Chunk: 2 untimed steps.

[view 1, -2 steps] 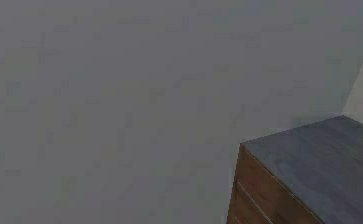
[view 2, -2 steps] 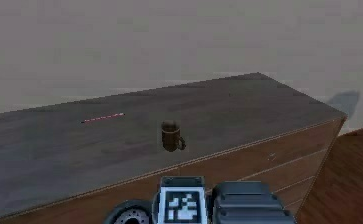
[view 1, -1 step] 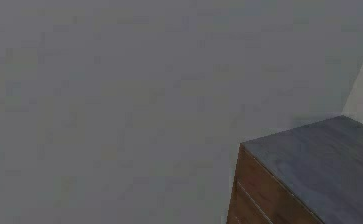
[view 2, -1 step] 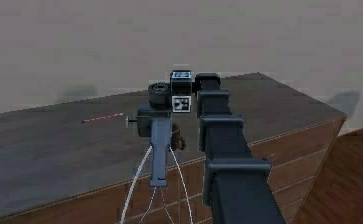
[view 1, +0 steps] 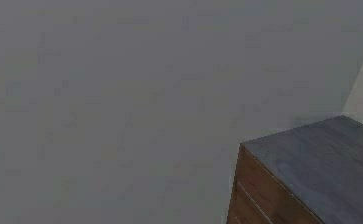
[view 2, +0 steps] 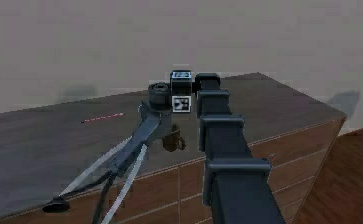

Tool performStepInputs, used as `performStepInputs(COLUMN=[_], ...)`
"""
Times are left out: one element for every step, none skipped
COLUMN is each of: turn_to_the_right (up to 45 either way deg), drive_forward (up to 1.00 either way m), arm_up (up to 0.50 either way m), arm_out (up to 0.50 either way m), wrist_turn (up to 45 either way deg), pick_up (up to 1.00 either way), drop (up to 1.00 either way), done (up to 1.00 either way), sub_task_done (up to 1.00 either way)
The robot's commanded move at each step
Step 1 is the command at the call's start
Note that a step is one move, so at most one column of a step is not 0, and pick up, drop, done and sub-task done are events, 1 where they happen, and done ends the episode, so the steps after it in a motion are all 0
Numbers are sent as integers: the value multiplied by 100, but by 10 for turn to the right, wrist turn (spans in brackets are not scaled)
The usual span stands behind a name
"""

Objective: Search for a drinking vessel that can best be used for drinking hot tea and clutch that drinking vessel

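Passage is left across the dresser point(view 2: 279, 100) top, interrupted by a thin red stick point(view 2: 103, 118) mid-top and a small dark thing point(view 2: 173, 140) near the front edge.

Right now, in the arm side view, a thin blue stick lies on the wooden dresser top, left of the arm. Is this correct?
Not quite: the thin stick is red, not blue, as the arm side view shows. The rest holds: it lies on the wooden dresser top, left of the arm.
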Motion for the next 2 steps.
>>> performStepInputs(turn_to_the_right=[0, 0], drive_forward=[0, 0], arm_up=[0, 0], arm_out=[0, 0], wrist_turn=[450, 450], pick_up=[0, 0], drop=[0, 0], done=[0, 0], sub_task_done=[0, 0])
